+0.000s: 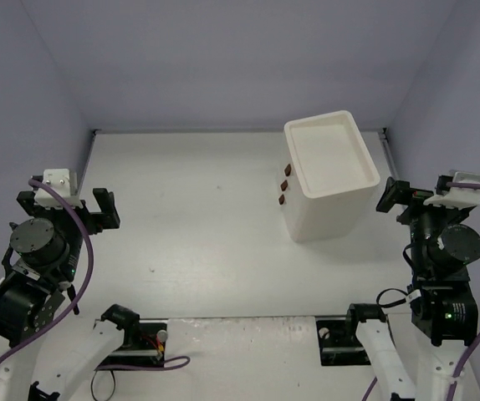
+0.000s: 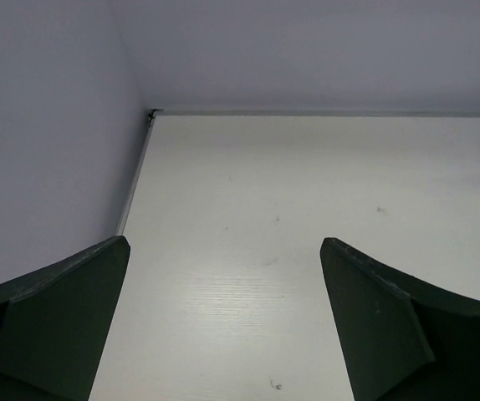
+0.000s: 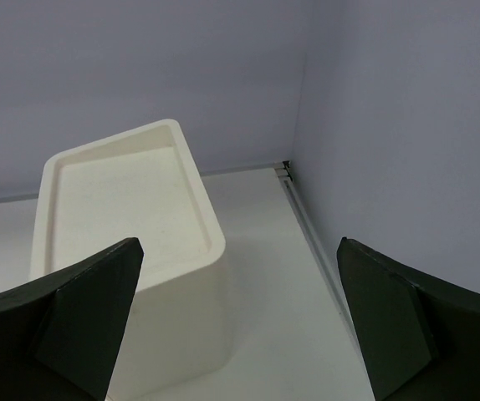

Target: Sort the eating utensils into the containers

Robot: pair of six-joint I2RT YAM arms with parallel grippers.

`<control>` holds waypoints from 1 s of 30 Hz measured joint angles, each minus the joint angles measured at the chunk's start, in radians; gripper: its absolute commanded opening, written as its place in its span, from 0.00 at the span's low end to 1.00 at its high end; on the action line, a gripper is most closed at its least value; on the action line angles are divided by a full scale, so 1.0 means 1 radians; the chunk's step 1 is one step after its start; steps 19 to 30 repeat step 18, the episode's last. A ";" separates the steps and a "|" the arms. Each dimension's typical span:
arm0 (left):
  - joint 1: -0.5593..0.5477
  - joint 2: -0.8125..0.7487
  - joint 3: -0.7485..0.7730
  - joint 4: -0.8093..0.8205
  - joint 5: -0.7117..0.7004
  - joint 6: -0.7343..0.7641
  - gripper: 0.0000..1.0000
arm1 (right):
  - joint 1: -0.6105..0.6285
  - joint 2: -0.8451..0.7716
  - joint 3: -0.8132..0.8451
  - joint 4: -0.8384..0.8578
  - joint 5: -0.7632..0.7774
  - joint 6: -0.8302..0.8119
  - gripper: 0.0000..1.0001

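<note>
White drawer unit (image 1: 332, 180) is standing upper right on the counter (image 1: 190, 217), drawers (image 1: 287, 190) shut, contents hidden; left hand (image 2: 223, 251) and right hand (image 3: 240, 251) are gaping, holding nothing.

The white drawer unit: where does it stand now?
In the top view the drawer unit stands on the right half of the table, toward the back, just left of the right gripper.

The white table (image 1: 190, 225) bears one tall white drawer unit (image 1: 330, 175).
</note>
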State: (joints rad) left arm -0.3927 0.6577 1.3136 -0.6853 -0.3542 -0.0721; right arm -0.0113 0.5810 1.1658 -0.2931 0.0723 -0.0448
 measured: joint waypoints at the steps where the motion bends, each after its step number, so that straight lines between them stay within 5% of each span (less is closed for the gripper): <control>1: 0.000 -0.028 -0.027 -0.007 -0.011 -0.008 0.97 | 0.000 -0.023 -0.017 -0.003 0.012 0.004 1.00; 9: 0.000 -0.144 -0.116 -0.089 -0.070 -0.042 0.97 | 0.069 -0.110 -0.087 -0.017 0.114 0.028 1.00; 30: -0.001 -0.137 -0.092 -0.184 -0.108 -0.049 0.97 | 0.092 -0.122 -0.087 -0.018 0.147 0.061 1.00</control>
